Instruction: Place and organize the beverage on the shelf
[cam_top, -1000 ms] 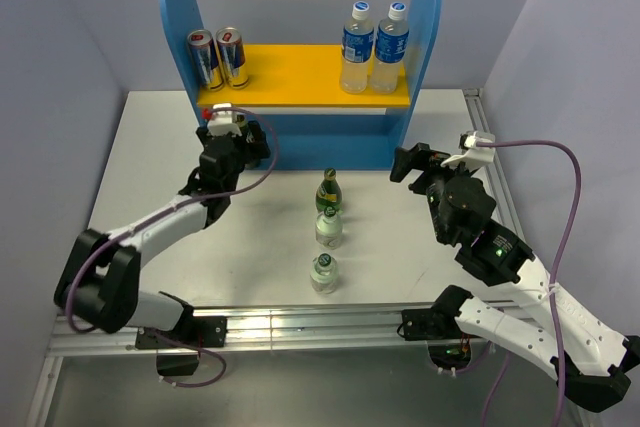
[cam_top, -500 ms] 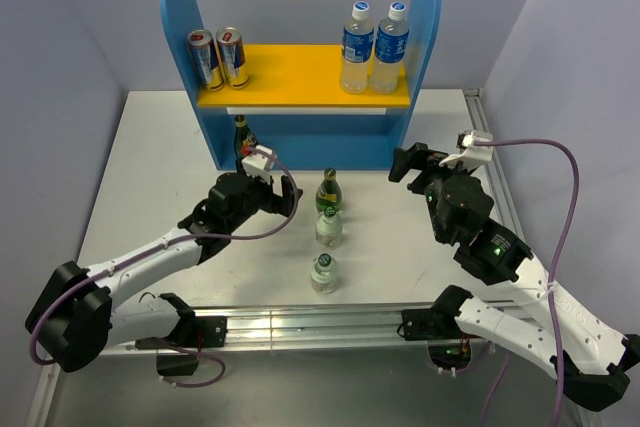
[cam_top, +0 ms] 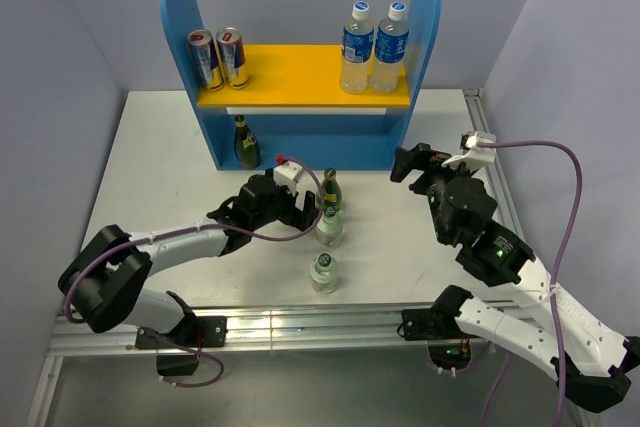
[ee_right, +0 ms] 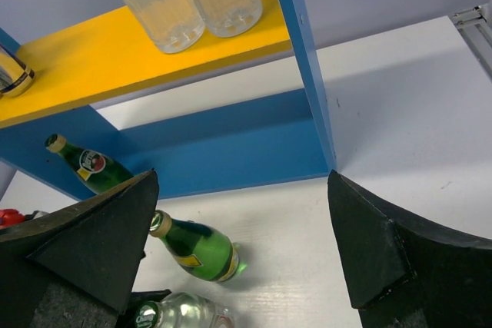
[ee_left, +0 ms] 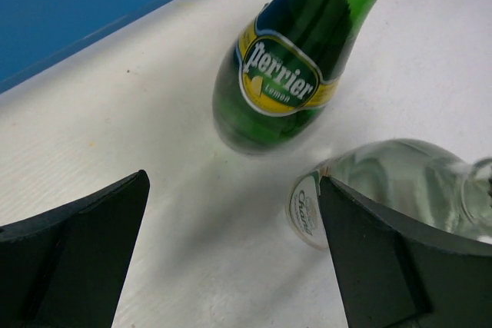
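Directly ahead of the left pincer (ee_left: 232, 182), gaping wide and empty: green glass bottle (ee_left: 280, 74), upright. Likely weighty, rigid, slick, breakable; best clasped around the labelled belly, not the neck. Beside that pincer's right finger, a short clear bottle (ee_left: 384, 186). Right pincer (ee_right: 242, 178) likewise wide, empty.

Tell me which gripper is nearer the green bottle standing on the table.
Left. The left gripper is open just left of the green bottle, facing it; the right gripper is open farther off to its right, by the shelf.
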